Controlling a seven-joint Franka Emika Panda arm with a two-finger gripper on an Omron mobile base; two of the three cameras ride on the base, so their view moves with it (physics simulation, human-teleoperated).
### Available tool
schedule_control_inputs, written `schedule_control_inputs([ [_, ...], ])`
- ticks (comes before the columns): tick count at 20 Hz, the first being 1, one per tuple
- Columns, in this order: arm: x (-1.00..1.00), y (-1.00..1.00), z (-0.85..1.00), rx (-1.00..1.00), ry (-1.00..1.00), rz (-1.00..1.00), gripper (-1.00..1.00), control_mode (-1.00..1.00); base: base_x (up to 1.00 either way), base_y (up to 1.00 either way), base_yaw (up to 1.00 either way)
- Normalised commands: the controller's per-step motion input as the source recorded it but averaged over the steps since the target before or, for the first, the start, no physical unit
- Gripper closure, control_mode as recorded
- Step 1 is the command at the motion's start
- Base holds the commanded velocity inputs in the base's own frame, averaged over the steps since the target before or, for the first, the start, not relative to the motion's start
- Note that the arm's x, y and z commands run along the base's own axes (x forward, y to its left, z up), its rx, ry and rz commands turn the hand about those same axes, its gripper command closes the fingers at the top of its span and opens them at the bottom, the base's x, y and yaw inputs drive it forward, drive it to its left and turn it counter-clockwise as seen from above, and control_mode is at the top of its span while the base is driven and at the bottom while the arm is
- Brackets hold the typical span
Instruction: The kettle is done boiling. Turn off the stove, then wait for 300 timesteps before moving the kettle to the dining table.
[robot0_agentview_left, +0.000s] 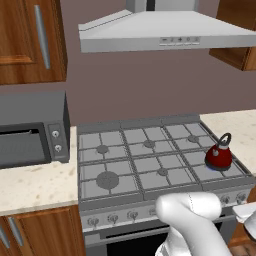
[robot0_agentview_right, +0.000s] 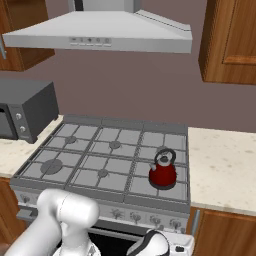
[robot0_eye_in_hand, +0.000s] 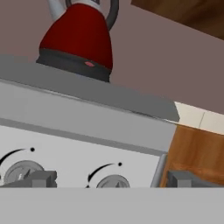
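**Kettle waits on the near right burner; open gripper at the knobs**

Left base view: the kettle (robot0_agentview_left: 219, 156) sits on the stove (robot0_agentview_left: 150, 160), near right burner; likely rigid, heavy with water.

Right base view: its arched handle (robot0_agentview_right: 165, 155) looks the best hold.

Hand view: the gripper (robot0_eye_in_hand: 111, 180), jaws spread wide and empty, faces the rightmost knob (robot0_eye_in_hand: 111, 180).

No words, brands or numbers can be read anywhere. The stove (robot0_eye_in_hand: 87, 127) front panel carries curved black arrow marks ending in dots above its knobs (robot0_eye_in_hand: 113, 180), and the range hood (robot0_agentview_left: 165, 32) has small control symbols too blurred to make out.
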Motion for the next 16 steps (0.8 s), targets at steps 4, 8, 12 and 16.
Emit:
schedule_control_inputs([
  [4, 0.2, -0.08, -0.26, 0.0, 0.01, 0.0, -1.0, -1.0, 0.0, 0.0, 0.0],
  [8, 0.02, -0.22, -0.22, 0.02, 0.0, 0.0, -1.0, -1.0, 0.0, 0.0, 0.0],
  [12, 0.02, -0.23, -0.21, 0.01, 0.0, 0.0, -1.0, -1.0, 0.0, 0.0, 0.0],
  [16, 0.18, -0.11, -0.15, 0.01, 0.0, 0.0, -1.0, -1.0, 0.0, 0.0, 0.0],
])
